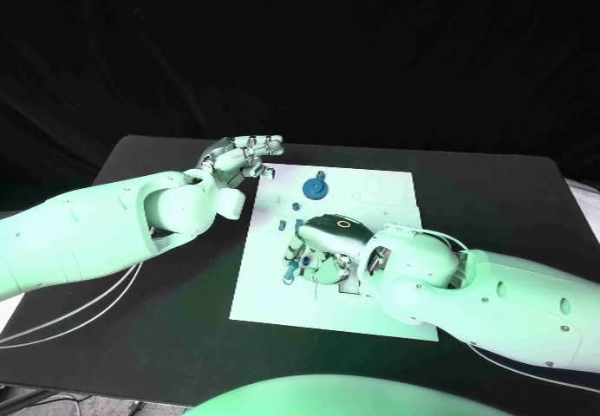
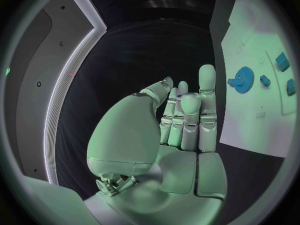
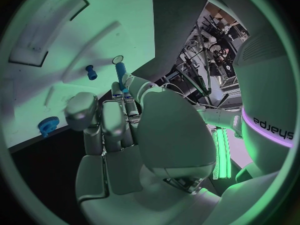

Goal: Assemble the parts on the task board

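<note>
Head view: parts (image 1: pixel 296 257) under right hand (image 1: pixel 335 244).

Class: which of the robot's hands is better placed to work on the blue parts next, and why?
Right. The right hand is over the board among the small parts; the left hand is open beyond the board's corner.

We see our right robot hand (image 3: pixel 125 135) over the task board (image 3: pixel 106 30). Its fingertips (image 3: pixel 122 81) touch a blue peg (image 3: pixel 119 69). A blue gear (image 3: pixel 47 125) lies apart.
</note>
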Controlling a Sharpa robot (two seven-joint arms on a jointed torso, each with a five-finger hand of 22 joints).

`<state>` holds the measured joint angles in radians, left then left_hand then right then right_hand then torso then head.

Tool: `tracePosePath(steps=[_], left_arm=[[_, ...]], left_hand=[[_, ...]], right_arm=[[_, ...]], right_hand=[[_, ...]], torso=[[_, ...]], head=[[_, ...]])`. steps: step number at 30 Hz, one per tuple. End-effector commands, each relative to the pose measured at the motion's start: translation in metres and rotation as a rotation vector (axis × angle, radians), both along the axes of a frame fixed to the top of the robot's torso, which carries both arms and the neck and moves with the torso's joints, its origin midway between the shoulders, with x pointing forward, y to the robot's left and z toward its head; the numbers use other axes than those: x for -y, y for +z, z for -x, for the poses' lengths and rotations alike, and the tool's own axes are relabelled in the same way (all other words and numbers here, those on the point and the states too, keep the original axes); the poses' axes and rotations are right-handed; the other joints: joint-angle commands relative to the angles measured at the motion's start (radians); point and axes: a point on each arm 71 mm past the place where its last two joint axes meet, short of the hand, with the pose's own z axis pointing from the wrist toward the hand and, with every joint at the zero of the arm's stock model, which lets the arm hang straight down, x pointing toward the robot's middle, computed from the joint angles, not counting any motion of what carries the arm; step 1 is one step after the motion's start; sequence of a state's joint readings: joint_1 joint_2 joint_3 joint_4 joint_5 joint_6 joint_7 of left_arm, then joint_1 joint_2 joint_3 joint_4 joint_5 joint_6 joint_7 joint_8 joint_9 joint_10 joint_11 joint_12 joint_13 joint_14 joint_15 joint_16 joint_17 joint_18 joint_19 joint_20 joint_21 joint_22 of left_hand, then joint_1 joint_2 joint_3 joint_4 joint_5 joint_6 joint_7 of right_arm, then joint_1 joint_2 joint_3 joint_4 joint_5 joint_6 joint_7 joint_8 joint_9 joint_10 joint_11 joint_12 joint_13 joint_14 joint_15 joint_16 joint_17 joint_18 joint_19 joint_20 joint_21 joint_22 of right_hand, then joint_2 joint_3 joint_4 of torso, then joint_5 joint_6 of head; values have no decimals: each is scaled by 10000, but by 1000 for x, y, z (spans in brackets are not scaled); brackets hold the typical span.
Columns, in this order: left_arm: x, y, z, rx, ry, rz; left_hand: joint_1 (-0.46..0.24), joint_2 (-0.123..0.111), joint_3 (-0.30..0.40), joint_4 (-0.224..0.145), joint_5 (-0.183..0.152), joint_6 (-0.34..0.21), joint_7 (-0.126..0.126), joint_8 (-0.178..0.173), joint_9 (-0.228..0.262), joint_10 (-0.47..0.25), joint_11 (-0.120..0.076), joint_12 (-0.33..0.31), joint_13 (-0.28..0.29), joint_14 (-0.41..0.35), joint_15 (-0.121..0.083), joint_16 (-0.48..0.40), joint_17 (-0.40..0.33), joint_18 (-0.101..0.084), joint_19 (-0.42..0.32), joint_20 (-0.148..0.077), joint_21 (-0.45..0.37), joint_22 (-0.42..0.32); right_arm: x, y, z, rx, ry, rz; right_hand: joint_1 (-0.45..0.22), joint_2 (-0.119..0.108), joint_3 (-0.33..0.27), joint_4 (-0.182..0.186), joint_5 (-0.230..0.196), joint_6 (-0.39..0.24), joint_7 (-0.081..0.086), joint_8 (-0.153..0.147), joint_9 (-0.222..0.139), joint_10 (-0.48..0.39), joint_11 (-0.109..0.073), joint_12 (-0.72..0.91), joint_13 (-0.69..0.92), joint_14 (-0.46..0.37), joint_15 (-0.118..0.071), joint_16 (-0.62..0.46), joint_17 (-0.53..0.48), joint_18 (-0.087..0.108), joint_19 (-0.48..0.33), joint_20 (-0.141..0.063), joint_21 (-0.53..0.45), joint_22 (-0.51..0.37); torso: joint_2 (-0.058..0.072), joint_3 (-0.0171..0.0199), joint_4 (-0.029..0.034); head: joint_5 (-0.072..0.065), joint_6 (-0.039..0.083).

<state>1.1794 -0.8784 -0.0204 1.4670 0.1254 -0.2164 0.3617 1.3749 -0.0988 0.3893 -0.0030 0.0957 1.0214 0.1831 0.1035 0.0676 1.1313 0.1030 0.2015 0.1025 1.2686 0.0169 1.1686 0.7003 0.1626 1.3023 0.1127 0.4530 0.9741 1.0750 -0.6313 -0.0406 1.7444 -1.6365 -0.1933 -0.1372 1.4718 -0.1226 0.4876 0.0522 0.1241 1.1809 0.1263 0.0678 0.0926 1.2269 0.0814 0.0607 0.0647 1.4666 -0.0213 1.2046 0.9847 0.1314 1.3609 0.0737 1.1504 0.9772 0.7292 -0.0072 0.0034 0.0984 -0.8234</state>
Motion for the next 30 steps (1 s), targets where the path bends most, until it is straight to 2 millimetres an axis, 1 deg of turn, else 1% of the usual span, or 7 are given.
tracePosePath(steps=[1, 7, 9, 15, 22, 25, 30], left_arm=[[3, 1, 1, 70, -221, 93], [3, 1, 1, 67, -239, 100], [3, 1, 1, 65, -240, 99], [2, 1, 1, 62, -238, 96], [2, 1, 1, 63, -248, 86], [2, 1, 1, 59, -255, 85], [2, 1, 1, 56, -262, 84]], left_hand=[[32, -13, -4, -63, 47, -67, -4, 13, -10, -63, 15, 44, -5, -82, 13, 19, -10, 172, -64, 5, -37, -14], [32, -13, -4, -63, 47, -67, -4, 13, -10, -63, 15, 44, -5, -82, 13, 19, -10, 172, -64, 5, -37, -14], [32, -13, -4, -63, 47, -67, -4, 13, -10, -63, 15, 44, -5, -82, 13, 19, -10, 172, -64, 5, -37, -14], [32, -13, -4, -63, 47, -67, -4, 13, -10, -63, 15, 44, -5, -82, 13, 19, -10, 172, -64, 5, -37, -14], [32, -13, -4, -63, 47, -67, -4, 13, -10, -63, 15, 44, -5, -82, 13, 19, -10, 172, -64, 5, -37, -14], [32, -13, -4, -63, 47, -67, -4, 13, -10, -63, 15, 44, -5, -82, 13, 19, -10, 172, -64, 5, -37, -14], [32, -13, -4, -63, 47, -67, -4, 13, -10, -63, 15, 44, -5, -82, 13, 19, -10, 172, -64, 5, -37, -14]], right_arm=[[-1, -4, 1, -60, 221, 352], [0, -7, -1, 46, 136, 544], [-1, -8, -1, 41, 141, 604], [-4, -12, 1, -59, 217, 782], [-8, -17, 3, -65, 244, 846], [-9, -18, 4, -42, 240, 850], [-9, -19, 4, -37, 245, 956]], right_hand=[[-7, 122, 47, 11, 54, -8, 59, -17, 11, 220, -174, 33, 9, 182, -18, 66, 3, -112, -25, 49, 50, 9], [-7, 122, 47, 11, 54, -8, 59, -17, 11, 220, -174, 33, 9, 182, -18, 66, 3, -112, -25, 49, 50, 9], [-43, 122, 62, 0, 62, -7, 59, -15, 13, 218, -173, 34, 9, 182, -14, 73, 11, -111, -28, 50, 52, 10], [-43, 122, 62, 0, 62, -7, 59, -15, 13, 218, -173, 34, 9, 182, -14, 73, 11, -111, -28, 50, 52, 10], [-66, 130, 79, -8, 68, -5, 57, -13, 15, 218, -173, 35, 10, 181, -14, 75, 13, -110, -32, 51, 51, 8], [-66, 130, 79, -8, 68, -5, 57, -13, 15, 218, -173, 35, 10, 181, -14, 75, 13, -110, -32, 51, 51, 8], [-66, 130, 79, -8, 68, -5, 57, -13, 15, 218, -173, 35, 10, 181, -14, 75, 13, -110, -32, 51, 51, 8]], torso=[[-5, 1, 1], [0, 5, 1], [4, 0, 2], [6, 0, 6], [-4, 1, 6], [-6, -4, 7], [-8, -1, -3]], head=[[-5, -24], [-1, -44], [-2, -57], [11, -96], [18, -114], [20, -127], [35, -133]])
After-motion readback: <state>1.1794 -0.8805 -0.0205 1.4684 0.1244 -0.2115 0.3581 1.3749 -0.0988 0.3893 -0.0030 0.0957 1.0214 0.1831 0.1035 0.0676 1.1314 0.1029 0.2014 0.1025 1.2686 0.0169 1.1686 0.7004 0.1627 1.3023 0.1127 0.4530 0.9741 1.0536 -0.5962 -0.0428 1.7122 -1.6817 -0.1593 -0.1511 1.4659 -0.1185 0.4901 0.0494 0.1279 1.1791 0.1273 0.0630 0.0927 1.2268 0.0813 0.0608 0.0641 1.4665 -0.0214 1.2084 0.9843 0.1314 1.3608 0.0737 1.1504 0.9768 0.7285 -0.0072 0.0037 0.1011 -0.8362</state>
